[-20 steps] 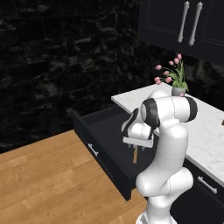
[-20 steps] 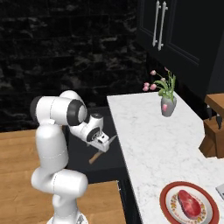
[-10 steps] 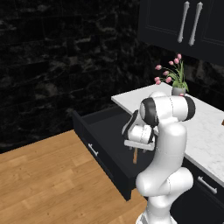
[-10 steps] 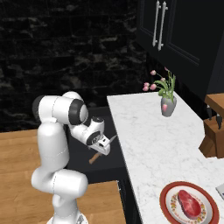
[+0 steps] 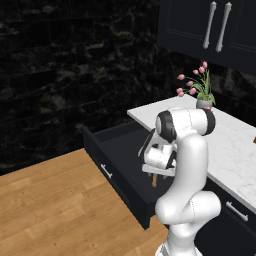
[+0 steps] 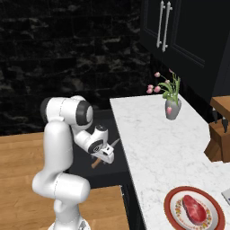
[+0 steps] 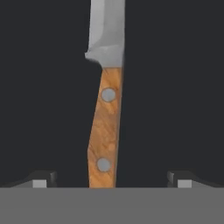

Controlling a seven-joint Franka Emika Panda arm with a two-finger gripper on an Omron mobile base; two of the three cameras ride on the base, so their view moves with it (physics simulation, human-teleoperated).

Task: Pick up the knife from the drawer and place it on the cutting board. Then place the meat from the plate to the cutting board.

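The marble counter (image 6: 161, 143) runs along the right, and the black drawer (image 5: 117, 165) stands pulled out below its end. The arm bends down into it. The gripper (image 7: 109, 181) hangs with jaws spread wide, one tip on each side of the knife (image 7: 105, 118), touching neither. The knife lies on the drawer floor. The meat (image 6: 194, 210) sits on the plate (image 6: 173, 202).

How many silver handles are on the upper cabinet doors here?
2: the cabinet handles hang side by side on the upper cabinet doors, above the flower vase. Others may lie outside the frame.
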